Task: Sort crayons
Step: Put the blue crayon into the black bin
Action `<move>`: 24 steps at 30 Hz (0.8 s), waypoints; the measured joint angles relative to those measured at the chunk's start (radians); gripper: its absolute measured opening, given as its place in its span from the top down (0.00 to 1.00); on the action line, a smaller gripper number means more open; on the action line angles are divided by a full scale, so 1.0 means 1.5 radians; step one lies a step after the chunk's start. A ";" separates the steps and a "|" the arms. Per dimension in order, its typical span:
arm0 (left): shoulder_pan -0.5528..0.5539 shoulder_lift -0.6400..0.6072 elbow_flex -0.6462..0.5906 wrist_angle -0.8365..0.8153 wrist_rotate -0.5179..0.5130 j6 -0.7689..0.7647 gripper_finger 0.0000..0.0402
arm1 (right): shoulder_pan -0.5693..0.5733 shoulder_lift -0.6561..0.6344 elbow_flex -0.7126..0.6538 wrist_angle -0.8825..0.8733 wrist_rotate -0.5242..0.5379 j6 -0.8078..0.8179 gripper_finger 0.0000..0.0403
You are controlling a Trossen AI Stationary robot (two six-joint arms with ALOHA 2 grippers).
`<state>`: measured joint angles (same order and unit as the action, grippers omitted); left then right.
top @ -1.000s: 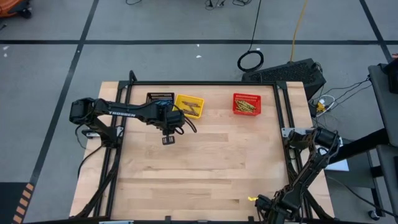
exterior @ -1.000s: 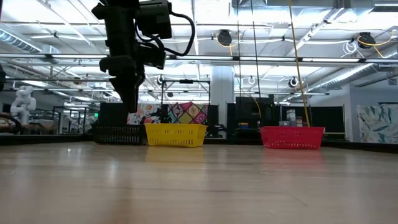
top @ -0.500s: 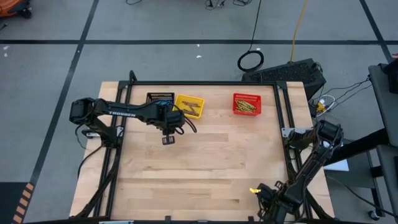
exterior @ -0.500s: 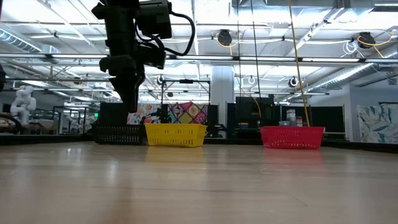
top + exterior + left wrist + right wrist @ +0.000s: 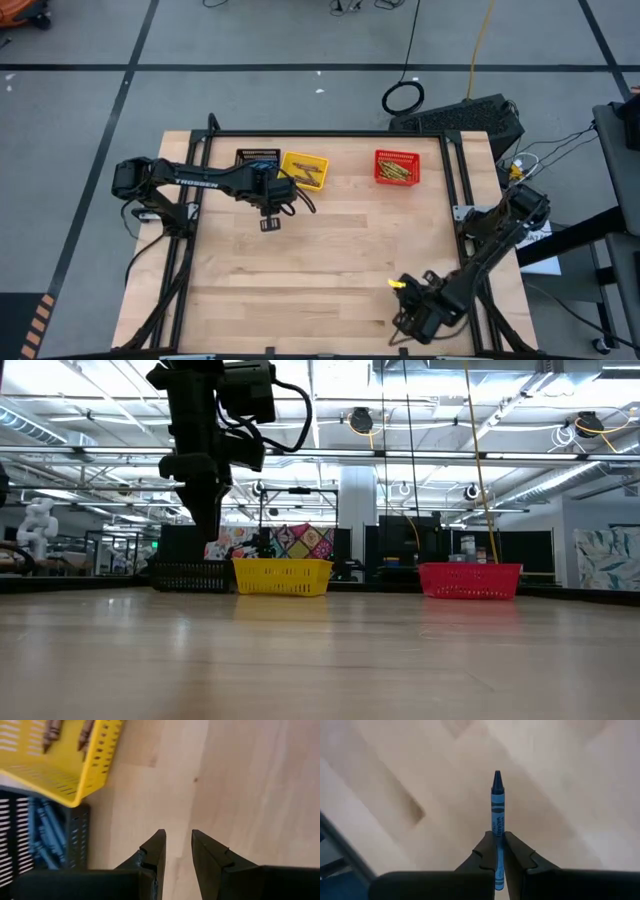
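- The right arm has swung in over the last second: its right gripper [image 5: 418,312] has come off the bench's near right corner and now sits further onto the boards, moving toward the middle.
- That gripper is clenched on a blue crayon [image 5: 497,805], tip sticking straight out past the fingers [image 5: 482,857]. From above it is too small to pick out.
- So this one looks to be on its way to a basket, a long diagonal run to the far left.
- The left gripper [image 5: 176,851] hasn't budged; it hangs beside the black basket [image 5: 75,837] and yellow basket [image 5: 95,767], its fingers slightly apart with nothing between them.
- Blue crayons [image 5: 47,827] lie in the black basket, tan ones in the yellow, olive ones in the red basket [image 5: 397,167].
- The bench [image 5: 330,260] is bare wood between the carrying arm and the baskets, so there's plenty of room.
- The tight spot is the left arm parked in front of the black basket; it likely needs to back off.
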<state>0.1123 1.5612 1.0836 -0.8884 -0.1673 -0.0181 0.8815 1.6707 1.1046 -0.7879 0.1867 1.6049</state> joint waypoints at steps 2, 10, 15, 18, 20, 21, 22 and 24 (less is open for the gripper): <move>0.000 0.000 0.000 -0.011 -0.016 0.005 0.79 | -0.027 0.000 0.000 0.000 0.000 -0.035 1.00; 0.000 0.000 0.000 -0.022 -0.030 0.043 0.79 | -0.142 0.000 0.001 0.011 0.018 -0.192 1.00; 0.000 0.000 0.000 0.005 -0.031 0.075 0.79 | -0.221 -0.004 0.001 0.042 0.019 -0.303 1.00; 0.000 0.000 0.000 0.023 -0.031 0.094 0.79 | -0.259 -0.014 0.001 0.057 0.038 -0.351 1.00; 0.000 0.000 0.000 0.038 -0.027 0.112 0.79 | -0.280 -0.025 0.001 0.066 0.064 -0.380 1.00; 0.000 0.000 0.000 0.048 -0.018 0.119 0.79 | -0.288 -0.032 0.001 0.072 0.077 -0.394 1.00; 0.000 0.000 0.000 0.061 -0.012 0.121 0.79 | -0.296 -0.039 0.001 0.079 0.090 -0.407 1.00; 0.000 0.000 0.000 0.092 -0.004 0.122 0.79 | -0.311 -0.054 0.001 0.094 0.116 -0.432 1.00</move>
<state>0.1127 1.5612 1.0836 -0.7498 -0.1732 0.1654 0.4151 1.5896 1.1061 -0.6463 0.3606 0.9566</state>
